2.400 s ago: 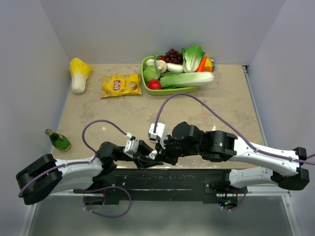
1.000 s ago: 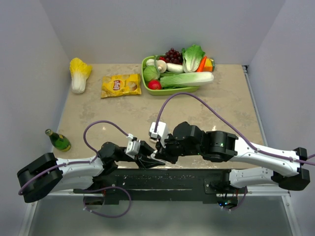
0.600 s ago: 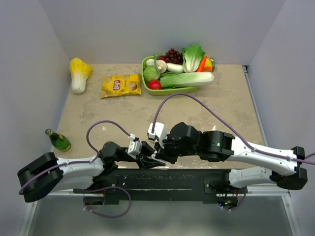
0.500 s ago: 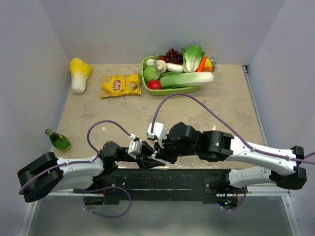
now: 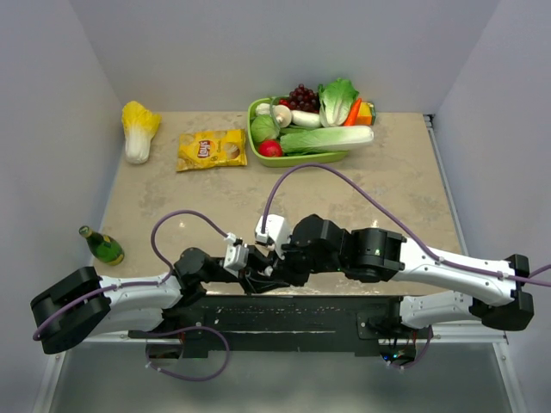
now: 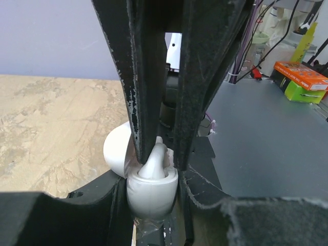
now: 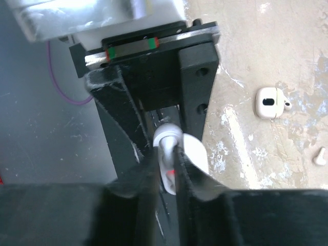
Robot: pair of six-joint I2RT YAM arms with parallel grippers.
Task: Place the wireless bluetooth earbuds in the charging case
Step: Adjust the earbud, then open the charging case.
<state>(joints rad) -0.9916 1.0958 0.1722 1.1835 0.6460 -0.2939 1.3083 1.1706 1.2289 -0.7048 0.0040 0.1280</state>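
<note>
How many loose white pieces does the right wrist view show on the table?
2. A rounded piece with a dark oval mark lies on the view's right side; a tiny piece lies lower, near the right edge. Others may be hidden behind the right end effector.

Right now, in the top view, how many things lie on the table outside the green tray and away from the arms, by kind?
Chinese cabbage: 1
Chip bag: 1
Green bottle: 1
Total: 3

Walls (image 5: 284, 52) closing round a table (image 5: 405, 181)
Grey walls are standing on three sides; the beige table is catching soft light.
</note>
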